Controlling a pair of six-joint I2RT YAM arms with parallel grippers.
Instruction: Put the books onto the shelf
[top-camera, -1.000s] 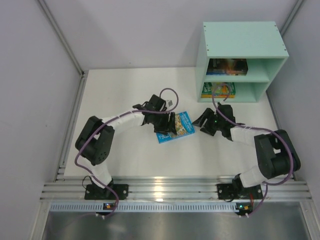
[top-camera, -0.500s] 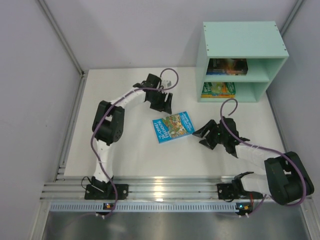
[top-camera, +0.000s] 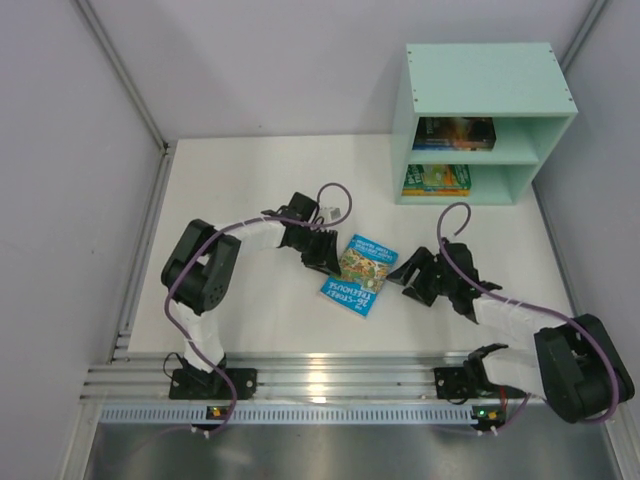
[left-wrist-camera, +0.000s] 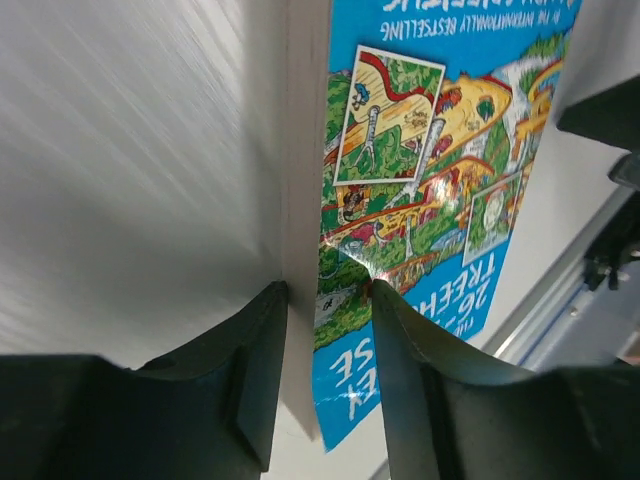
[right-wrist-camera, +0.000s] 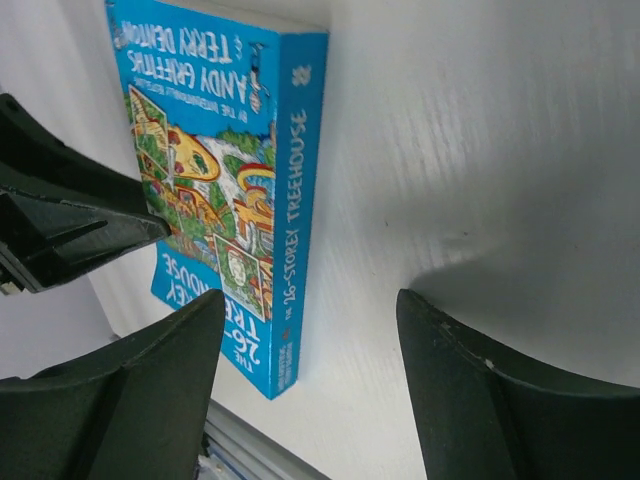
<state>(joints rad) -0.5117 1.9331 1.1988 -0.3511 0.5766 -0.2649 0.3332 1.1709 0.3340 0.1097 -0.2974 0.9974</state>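
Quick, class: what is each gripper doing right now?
Left gripper: closing on the blue book, at its page edge.
Right gripper: open, empty, beside the book's spine.

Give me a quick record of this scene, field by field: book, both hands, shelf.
loose book: blue book on the table, between the two hands
left hand: fingers closing on the book's page edge
right hand: open, beside the spine, not touching
shelf: shelved books in both compartments
left to do: blue book not yet shelved
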